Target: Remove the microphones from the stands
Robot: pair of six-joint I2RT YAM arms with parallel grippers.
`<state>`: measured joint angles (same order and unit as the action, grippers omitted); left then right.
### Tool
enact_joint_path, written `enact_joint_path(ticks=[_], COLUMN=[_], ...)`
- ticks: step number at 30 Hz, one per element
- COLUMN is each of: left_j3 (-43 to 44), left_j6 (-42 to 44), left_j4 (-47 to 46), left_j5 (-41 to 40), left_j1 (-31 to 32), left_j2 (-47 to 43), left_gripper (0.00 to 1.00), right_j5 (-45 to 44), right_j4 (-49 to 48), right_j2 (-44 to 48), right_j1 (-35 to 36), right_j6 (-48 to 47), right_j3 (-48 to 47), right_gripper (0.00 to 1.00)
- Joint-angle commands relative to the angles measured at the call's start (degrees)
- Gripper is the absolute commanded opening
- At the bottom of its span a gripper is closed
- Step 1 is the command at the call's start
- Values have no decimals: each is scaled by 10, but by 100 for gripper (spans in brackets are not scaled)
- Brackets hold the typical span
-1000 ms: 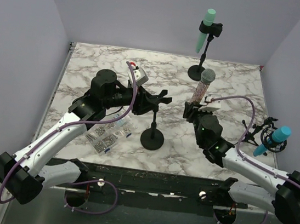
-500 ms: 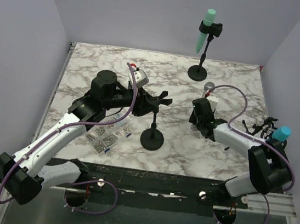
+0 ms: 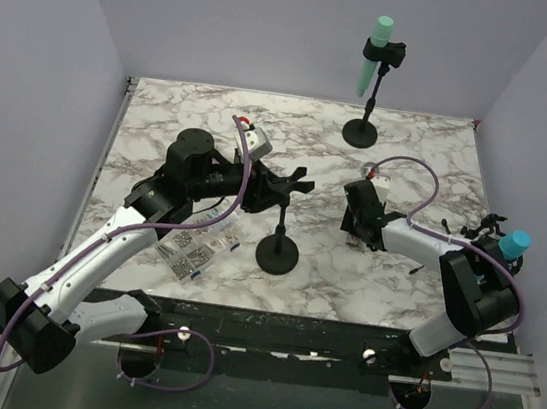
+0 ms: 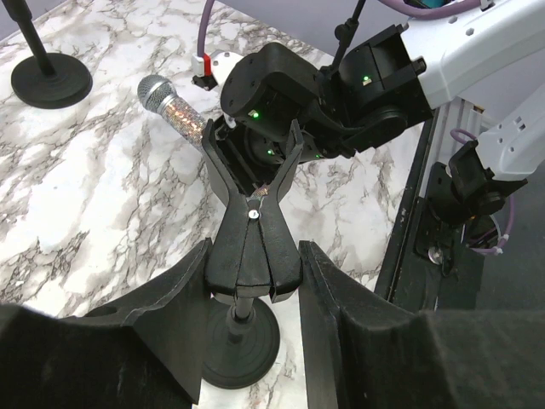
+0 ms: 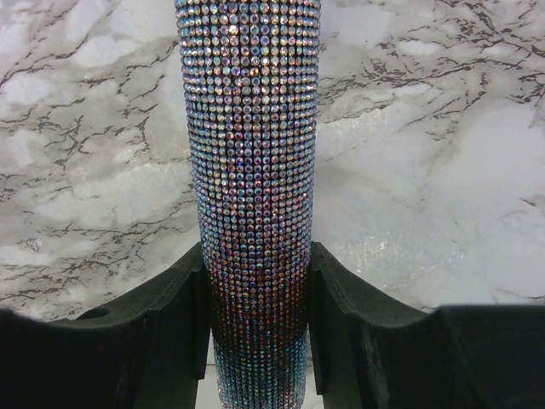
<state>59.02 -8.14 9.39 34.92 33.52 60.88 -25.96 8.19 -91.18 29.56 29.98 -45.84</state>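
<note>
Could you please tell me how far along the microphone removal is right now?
Done: the stand's clip is empty, held by the left gripper. In hand: the right gripper is shut on the microphone, low over the table. Left: setting it down and letting go.

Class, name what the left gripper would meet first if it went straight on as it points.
The stand's clip, between its fingers; beyond it, probably the right gripper holding the microphone.
</note>
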Motion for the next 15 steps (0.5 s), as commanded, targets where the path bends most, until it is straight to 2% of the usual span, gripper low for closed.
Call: enact_joint_path(ticks=[1, 8, 15], left_j3=[4, 5, 5], left_j6=[2, 1, 1], left_j4=[10, 11, 12], left_j5=[-11, -9, -6], left_j1=[5, 6, 7], left_j2=[-10, -9, -10], left_gripper=[0, 0, 0], right_j5=[25, 24, 22], right_j4=[11, 11, 16], right_j2=[-17, -24, -19], right_j1=[1, 0, -1], right_j6=[2, 1, -6], right_j3=[-6, -9, -16], right_gripper=[26, 41, 64])
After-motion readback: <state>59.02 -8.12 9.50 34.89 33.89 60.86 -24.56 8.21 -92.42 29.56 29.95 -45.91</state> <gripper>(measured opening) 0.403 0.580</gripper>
